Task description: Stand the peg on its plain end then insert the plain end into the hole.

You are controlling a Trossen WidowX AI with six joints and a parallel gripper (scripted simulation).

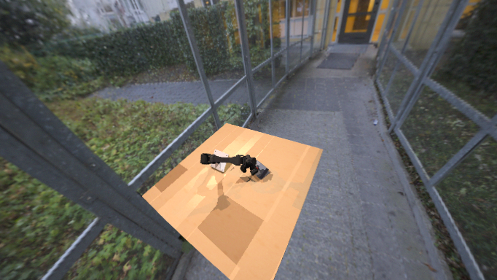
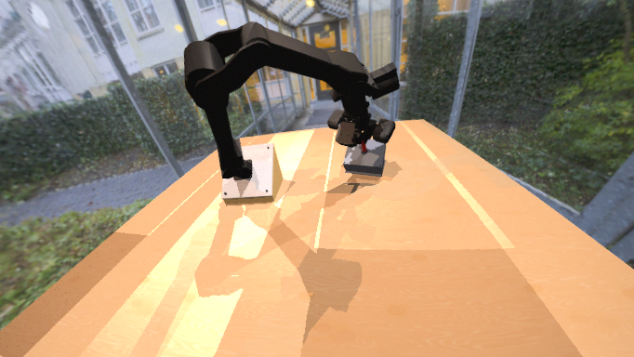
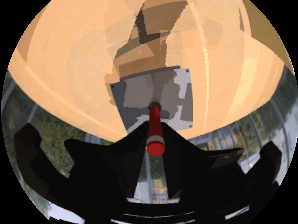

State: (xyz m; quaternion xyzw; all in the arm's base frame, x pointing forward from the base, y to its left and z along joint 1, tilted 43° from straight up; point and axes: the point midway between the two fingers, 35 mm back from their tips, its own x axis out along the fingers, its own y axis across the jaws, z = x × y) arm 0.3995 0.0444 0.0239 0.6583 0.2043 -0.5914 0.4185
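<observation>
From where I stand, the black arm point(image 1: 227, 160) point(image 2: 302, 51) rises from a pale sloped base point(image 1: 218, 168) point(image 2: 264, 163), left of centre in the exterior view, and arches over to the right. Its jaws point down, closed on the red peg point(image 2: 363, 147) point(image 3: 156, 131), right above the grey sloped panel point(image 1: 261, 171) point(image 2: 364, 161) point(image 3: 175, 95) on the worktop point(image 1: 288, 153) point(image 2: 418, 209) point(image 3: 80, 60)

In the wrist view the peg sits near the middle of the frame, its pale band point(image 3: 156, 140) at the near end and its plain end off toward the panel. That far end meets the dark hole point(image 3: 154, 105) in the panel's face; I can't tell how deep it goes. Two dark fingers come in from either side below the panel, and patchy shadow lies across its face
</observation>
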